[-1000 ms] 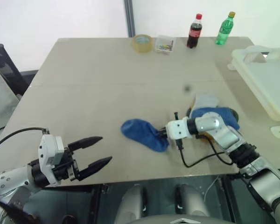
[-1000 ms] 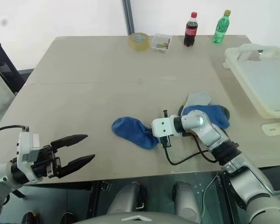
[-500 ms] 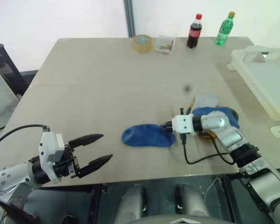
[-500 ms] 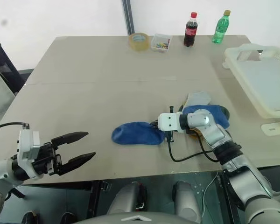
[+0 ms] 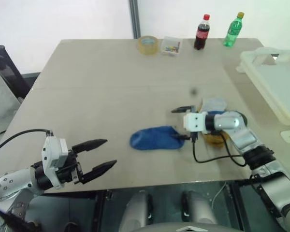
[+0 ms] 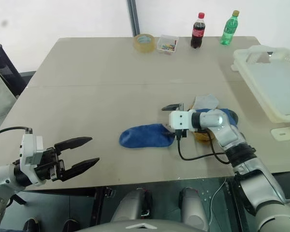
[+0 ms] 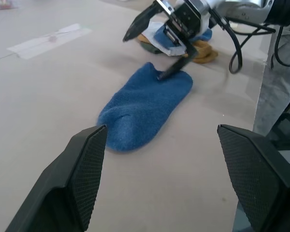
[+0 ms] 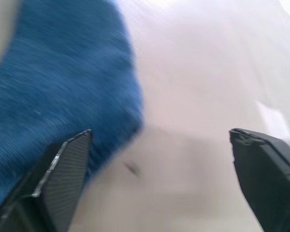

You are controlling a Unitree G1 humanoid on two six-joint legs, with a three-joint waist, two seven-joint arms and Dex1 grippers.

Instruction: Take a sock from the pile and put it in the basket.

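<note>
Royal-blue fabric sock [image 5: 154,137] flat on beige table [image 5: 96,87], right gripper [image 5: 180,123] spread at its 3 o'clock end (holding nothing); left gripper [image 5: 102,155] spread.

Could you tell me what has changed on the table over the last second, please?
The right hand has let go of the sock: a second ago it was shut on the sock's end, now it is open beside it. The sock, slanted before, lies flat, nearer the pile. The left hand stayed open and in place; the basket has not moved.
</note>
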